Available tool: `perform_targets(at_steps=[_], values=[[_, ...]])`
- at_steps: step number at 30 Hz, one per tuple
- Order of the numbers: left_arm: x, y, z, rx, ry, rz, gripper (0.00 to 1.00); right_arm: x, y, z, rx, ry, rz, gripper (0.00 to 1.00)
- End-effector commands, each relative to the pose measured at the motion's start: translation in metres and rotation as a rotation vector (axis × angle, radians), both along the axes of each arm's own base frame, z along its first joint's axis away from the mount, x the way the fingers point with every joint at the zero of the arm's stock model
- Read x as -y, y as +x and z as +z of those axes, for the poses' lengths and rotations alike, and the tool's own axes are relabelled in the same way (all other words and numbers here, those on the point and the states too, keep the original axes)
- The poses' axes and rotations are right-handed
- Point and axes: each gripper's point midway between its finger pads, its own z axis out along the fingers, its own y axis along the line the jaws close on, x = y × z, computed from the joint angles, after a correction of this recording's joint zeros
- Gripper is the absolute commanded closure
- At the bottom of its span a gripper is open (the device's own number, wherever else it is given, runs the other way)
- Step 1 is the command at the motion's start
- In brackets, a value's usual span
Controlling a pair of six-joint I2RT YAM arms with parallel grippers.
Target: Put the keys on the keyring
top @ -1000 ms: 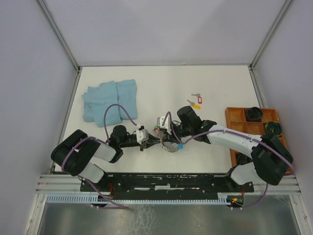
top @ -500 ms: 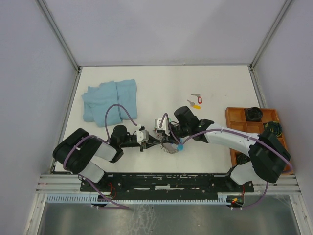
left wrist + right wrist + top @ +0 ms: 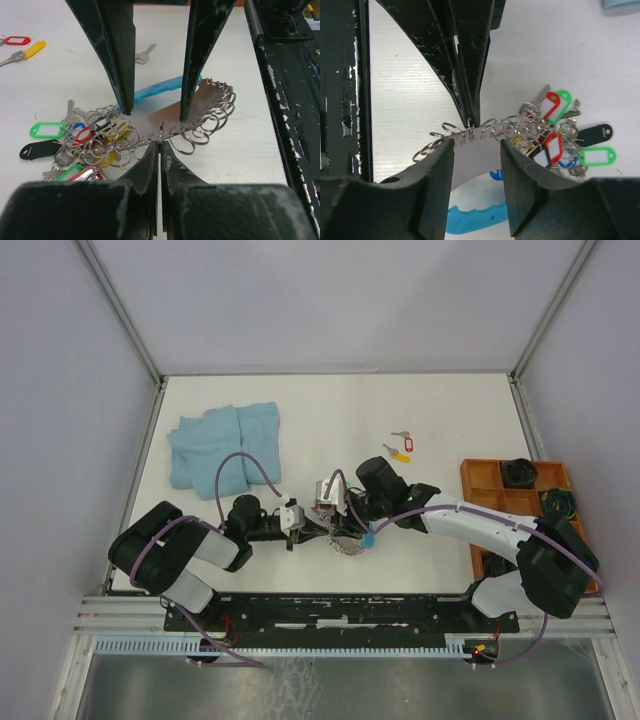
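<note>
A curved metal plate (image 3: 167, 116) with numbered holes carries a row of wire keyrings; a blue handle (image 3: 150, 91) lies under it. My left gripper (image 3: 160, 144) is shut, with one keyring (image 3: 160, 135) pinched between its tips at the plate's edge. My right gripper (image 3: 476, 144) is open, both fingers over the same face of the plate (image 3: 472, 165). A bunch of keys (image 3: 80, 145) with coloured tags hangs on the plate's other end. Two loose keys, one with a red tag (image 3: 17, 40) and one with a yellow tag (image 3: 32, 49), lie apart on the table (image 3: 400, 450).
A plain silver key (image 3: 145, 52) lies just beyond the plate. A crumpled blue towel (image 3: 225, 445) lies at the back left. An orange compartment tray (image 3: 490, 480) with dark round parts stands at the right edge. The black base rail (image 3: 290, 100) runs close beside the plate.
My right gripper has opened and let go of the plate. My left gripper has closed fully on the keyring. Both arms stay almost where they were.
</note>
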Motion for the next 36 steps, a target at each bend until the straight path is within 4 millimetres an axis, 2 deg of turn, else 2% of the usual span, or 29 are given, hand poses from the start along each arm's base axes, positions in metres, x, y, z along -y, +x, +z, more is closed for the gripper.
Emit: perform_targets(at_steps=[1, 4, 11, 16, 21, 24, 26, 27, 32, 36], values=[[0.004, 0.010, 0.020, 0.093, -0.044, 0.015, 0.97, 0.001, 0.014, 0.044, 0.057, 0.090, -0.143, 0.46], [0.002, 0.013, 0.022, 0.102, -0.050, 0.039, 0.97, 0.016, 0.025, 0.049, 0.069, 0.087, -0.293, 0.40], [0.000, 0.021, 0.026, 0.089, -0.064, 0.101, 0.97, 0.062, 0.040, 0.055, 0.105, 0.080, -0.606, 0.37], [-0.005, 0.031, 0.033, 0.067, -0.101, 0.188, 0.97, 0.101, 0.051, 0.047, 0.079, 0.036, -0.887, 0.34], [-0.009, 0.037, 0.038, 0.044, -0.133, 0.252, 0.97, 0.125, 0.051, 0.029, -0.011, -0.044, -1.082, 0.18], [-0.010, 0.039, 0.037, 0.029, -0.136, 0.267, 0.97, 0.138, 0.054, 0.022, -0.018, -0.043, -1.184, 0.14], [-0.010, 0.039, 0.037, 0.020, -0.141, 0.267, 0.97, 0.145, 0.058, 0.019, -0.036, -0.030, -1.256, 0.02], [-0.010, 0.040, 0.037, 0.014, -0.144, 0.274, 0.97, 0.146, 0.059, 0.017, -0.051, -0.022, -1.277, 0.00], [-0.011, 0.041, 0.040, -0.008, -0.161, 0.296, 0.97, 0.160, 0.064, 0.002, -0.103, -0.054, -1.394, 0.00], [-0.014, 0.044, 0.041, -0.017, -0.166, 0.320, 0.97, 0.161, 0.064, -0.017, -0.183, -0.094, -1.423, 0.10]])
